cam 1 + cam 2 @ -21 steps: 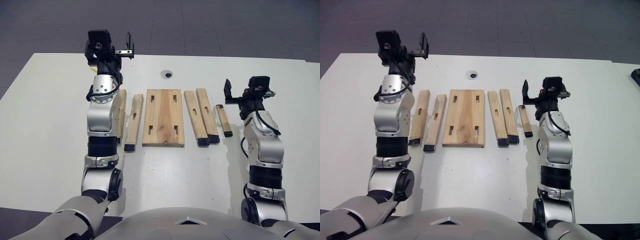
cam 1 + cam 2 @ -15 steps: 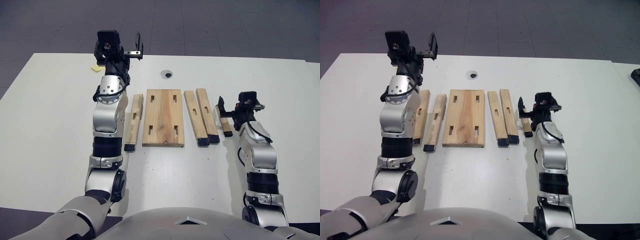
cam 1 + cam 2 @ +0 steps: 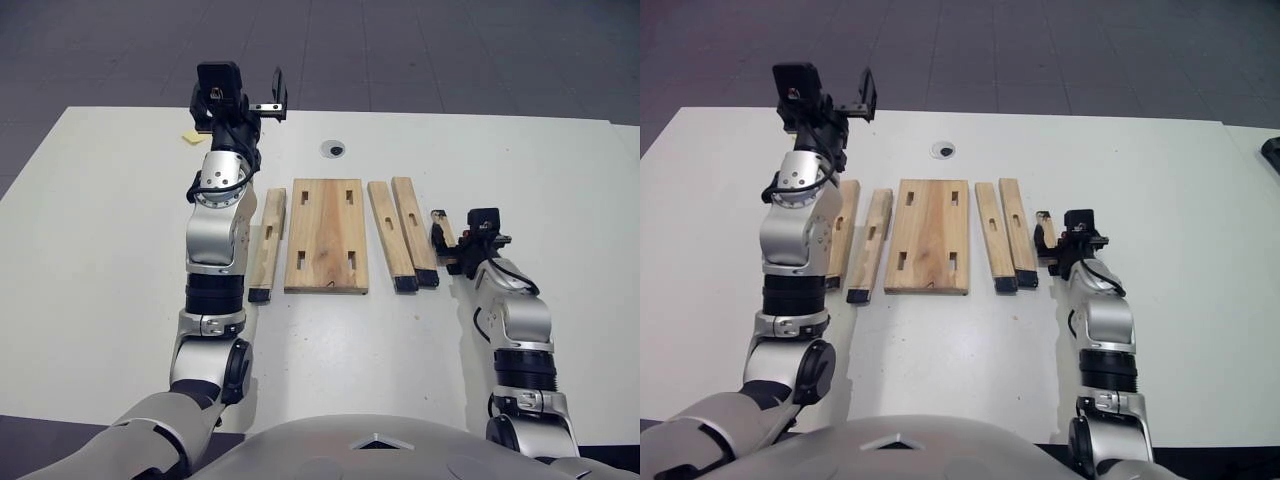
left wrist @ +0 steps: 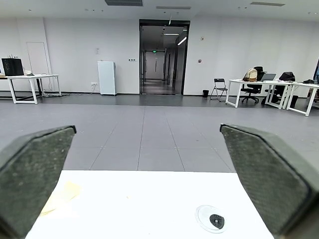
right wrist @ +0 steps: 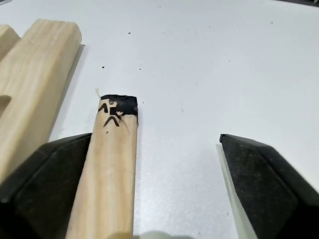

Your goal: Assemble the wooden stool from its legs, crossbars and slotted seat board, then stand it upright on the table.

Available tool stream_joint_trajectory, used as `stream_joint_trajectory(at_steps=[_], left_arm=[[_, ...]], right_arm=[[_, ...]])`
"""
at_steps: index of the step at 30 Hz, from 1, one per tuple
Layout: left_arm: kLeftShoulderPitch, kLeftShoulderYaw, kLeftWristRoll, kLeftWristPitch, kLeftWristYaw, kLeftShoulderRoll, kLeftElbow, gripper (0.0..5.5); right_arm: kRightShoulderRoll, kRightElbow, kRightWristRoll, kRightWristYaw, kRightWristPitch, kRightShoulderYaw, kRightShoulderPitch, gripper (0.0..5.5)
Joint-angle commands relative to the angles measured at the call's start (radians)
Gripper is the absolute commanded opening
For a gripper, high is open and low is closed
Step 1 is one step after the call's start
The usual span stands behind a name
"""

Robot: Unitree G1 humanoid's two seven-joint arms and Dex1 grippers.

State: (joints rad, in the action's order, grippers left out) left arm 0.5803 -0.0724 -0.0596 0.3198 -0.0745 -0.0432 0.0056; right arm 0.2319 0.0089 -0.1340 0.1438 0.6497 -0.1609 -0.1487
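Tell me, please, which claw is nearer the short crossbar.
Right. The right claw sits open around the short crossbar; the left claw hangs raised beyond the leftmost leg.

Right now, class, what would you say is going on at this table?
The robot's right gripper is low over the short stick at the row's right end, open, with the stick between its fingers. The left gripper is held up, open, over the table at its far side. The seat board and four longer pieces lie flat, unassembled.

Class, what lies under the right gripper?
A short wooden crossbar lies flat on the white table between the open jaws, black-tipped far end showing; its near end is hidden by the right gripper.
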Motion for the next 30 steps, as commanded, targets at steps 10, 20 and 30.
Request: stream_joint_trajectory(at_steps=[10, 20, 30], left_arm=[[0.015, -0.017, 0.007, 0.062, -0.037, -0.002, -0.04, 5.4], [0.016, -0.026, 0.009, 0.073, -0.052, -0.005, -0.016, 5.4], [0.004, -0.058, -0.046, 0.103, -0.018, -0.003, 0.0, 5.4]], right_arm=[[-0.002, 0.001, -0.097, 0.018, 0.355, -0.034, -0.009, 2.69], [0.02, 0.019, -0.122, 0.047, 0.416, -0.022, -0.038, 1.47], [0.109, -0.14, -0.061, 0.132, 0.009, -0.003, -0.086, 1.26]])
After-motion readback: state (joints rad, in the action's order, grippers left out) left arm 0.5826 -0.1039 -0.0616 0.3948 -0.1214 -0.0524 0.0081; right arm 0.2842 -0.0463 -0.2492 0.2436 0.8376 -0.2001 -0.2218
